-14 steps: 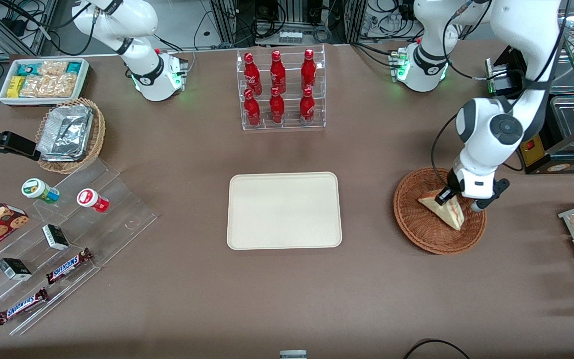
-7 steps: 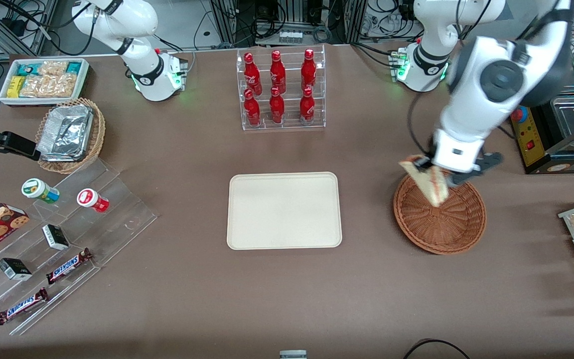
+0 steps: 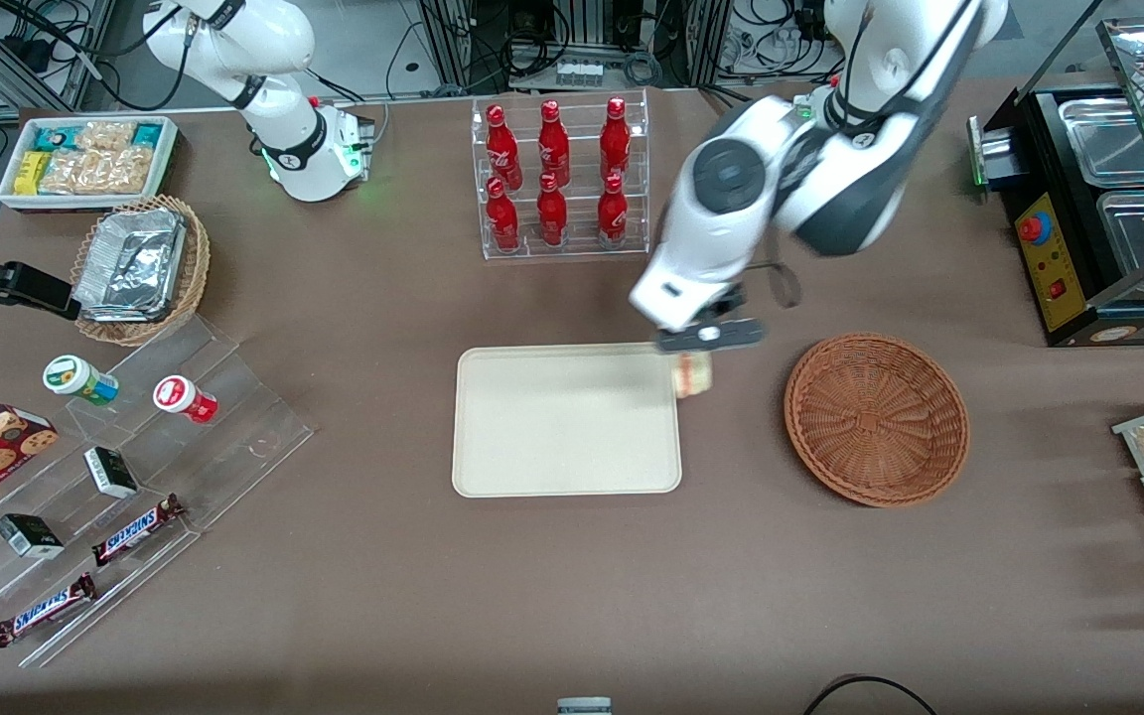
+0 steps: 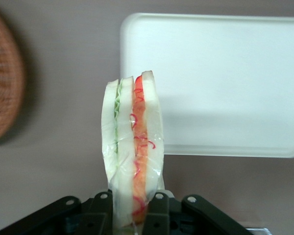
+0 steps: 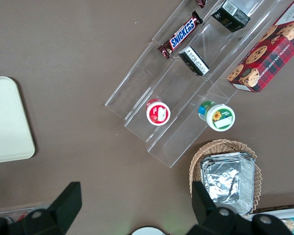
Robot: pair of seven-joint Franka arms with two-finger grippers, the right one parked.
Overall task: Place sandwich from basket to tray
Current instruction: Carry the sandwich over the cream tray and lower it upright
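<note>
Above the table, in the front view, the gripper (image 3: pixel 696 350) hangs over the corner of the tray (image 3: pixel 566 419) nearest the basket (image 3: pixel 876 419), pinching the sandwich (image 3: pixel 692 374), which hangs in the air at the tray's edge. The tray is flat, smooth, cream-coloured, with rounded corners and a low rim; the basket is round, shallow, reddish-brown wicker, standing apart from the tray toward the working arm's end. From the left wrist, the black fingers (image 4: pixel 101 208) press on both sides of the sandwich (image 4: pixel 134 147), a clear-wrapped wedge of pale bread with green and red-orange layers, held above the tray's (image 4: pixel 225 73) rim and the brown table; the basket's (image 4: pixel 5 83) woven edge shows beside it.
</note>
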